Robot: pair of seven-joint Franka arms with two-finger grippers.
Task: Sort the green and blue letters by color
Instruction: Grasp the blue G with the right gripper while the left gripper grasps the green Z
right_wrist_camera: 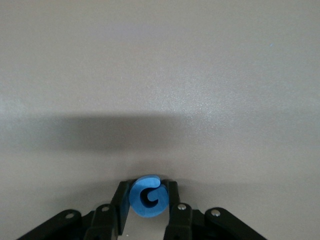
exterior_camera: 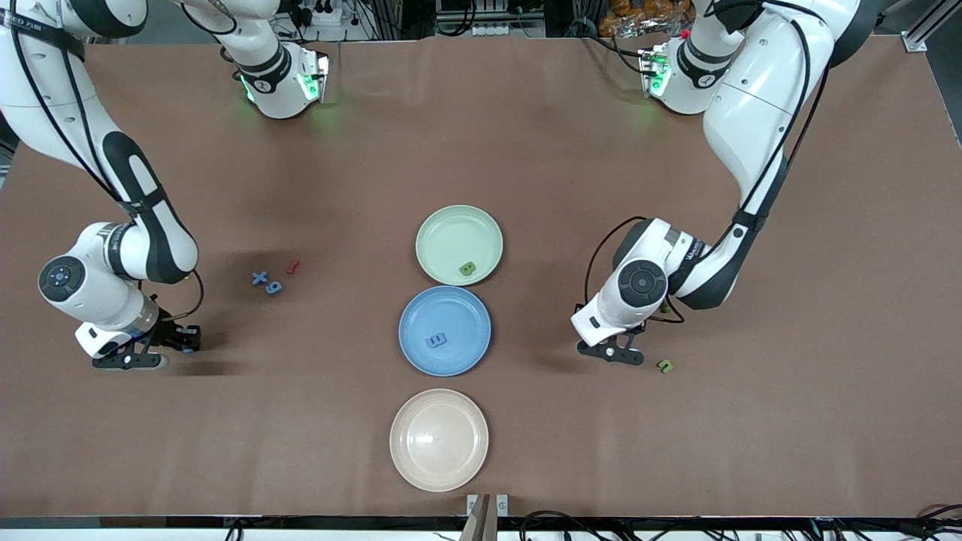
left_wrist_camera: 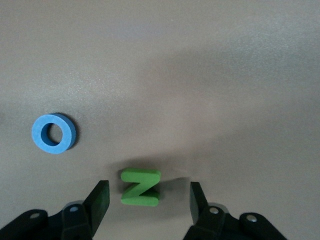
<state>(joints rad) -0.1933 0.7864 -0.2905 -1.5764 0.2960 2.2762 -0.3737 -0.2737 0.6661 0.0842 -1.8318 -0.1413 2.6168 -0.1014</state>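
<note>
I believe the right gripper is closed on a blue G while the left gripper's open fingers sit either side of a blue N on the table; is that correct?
Not quite: the N between the left gripper's open fingers is green, not blue, as the left wrist view shows; the blue piece near it is the O. The rest holds: the right gripper is closed on the blue G.

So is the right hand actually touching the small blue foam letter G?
Touching. The right wrist view shows the right hand with both fingers pressed against the blue foam G, no gap.

Even overhead light, soft shadows beneath arms, sharp focus.
</note>
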